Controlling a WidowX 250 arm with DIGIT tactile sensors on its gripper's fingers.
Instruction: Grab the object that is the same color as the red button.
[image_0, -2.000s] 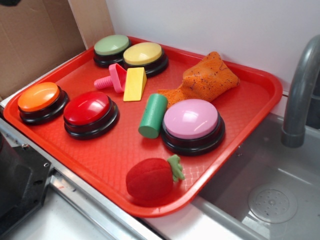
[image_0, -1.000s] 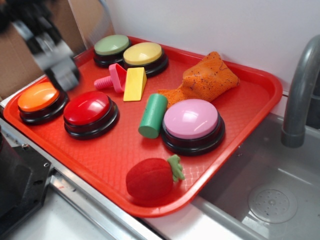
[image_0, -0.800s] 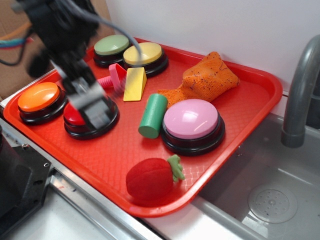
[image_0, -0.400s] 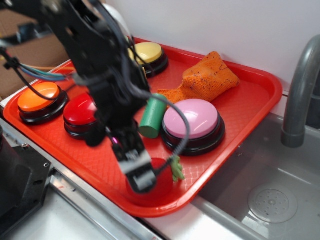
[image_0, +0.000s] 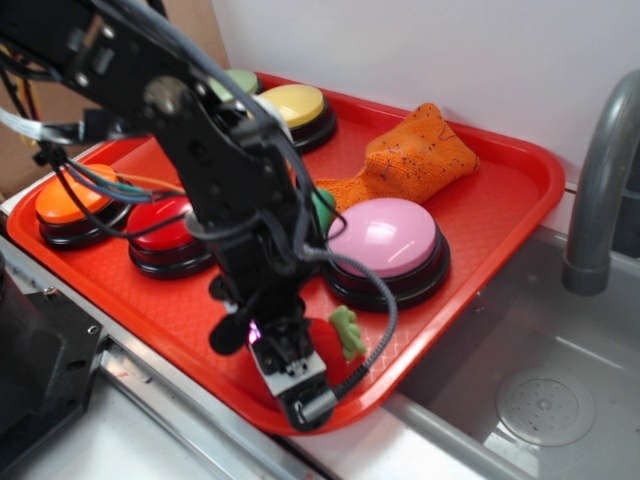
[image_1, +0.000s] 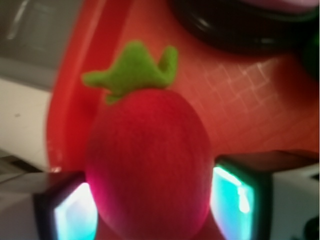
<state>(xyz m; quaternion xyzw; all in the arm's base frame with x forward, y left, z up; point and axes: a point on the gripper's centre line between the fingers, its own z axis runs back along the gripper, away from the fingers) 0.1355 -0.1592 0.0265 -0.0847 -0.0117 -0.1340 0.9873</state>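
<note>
At the far left of the red tray (image_0: 480, 215), an orange button (image_0: 62, 203) and the red button (image_0: 165, 232) are sitting untouched. Moving right, the black robot arm (image_0: 215, 175) is reaching down steeply toward the tray's near edge, cables looping around it. Its gripper (image_0: 292, 372) is straddling the plush strawberry (image_1: 150, 160), which is lying near the tray's front rim, green leaf pointing toward the pink button (image_0: 383, 240). In the wrist view the fingers (image_1: 240, 192) are standing spread on either side of the berry, very close, not visibly pressing. So the approach looks finished; squeezing shut and lifting appear to remain. Farther right, an orange cloth (image_0: 415, 155) is lying near the back.
</note>
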